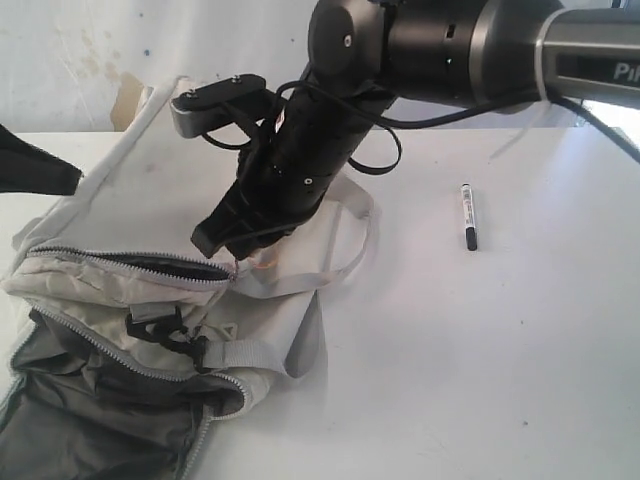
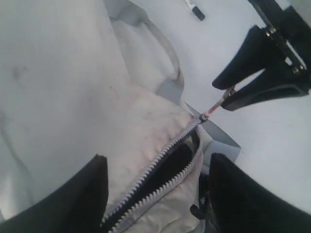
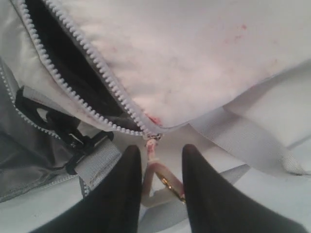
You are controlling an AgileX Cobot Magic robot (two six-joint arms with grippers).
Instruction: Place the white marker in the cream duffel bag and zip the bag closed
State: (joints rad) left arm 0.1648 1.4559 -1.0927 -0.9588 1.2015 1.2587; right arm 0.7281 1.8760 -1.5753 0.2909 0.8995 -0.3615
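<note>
White marker [image 1: 468, 216] lies on bench [image 1: 500, 350], apart from cream duffel bag [image 1: 150, 180]. Right tool [image 3: 161, 150] pinches zipper pull [image 3: 153, 144]; left tool [image 2: 158, 158] spread wide.

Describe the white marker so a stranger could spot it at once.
In the exterior view, find the cream duffel bag on the left of the white table. Right of it, beyond the black robot arm, the white marker lies alone on bare tabletop. It is slim, black at the ends, and touches nothing.

Bright, washed-out whites (wrist views soft)
</note>
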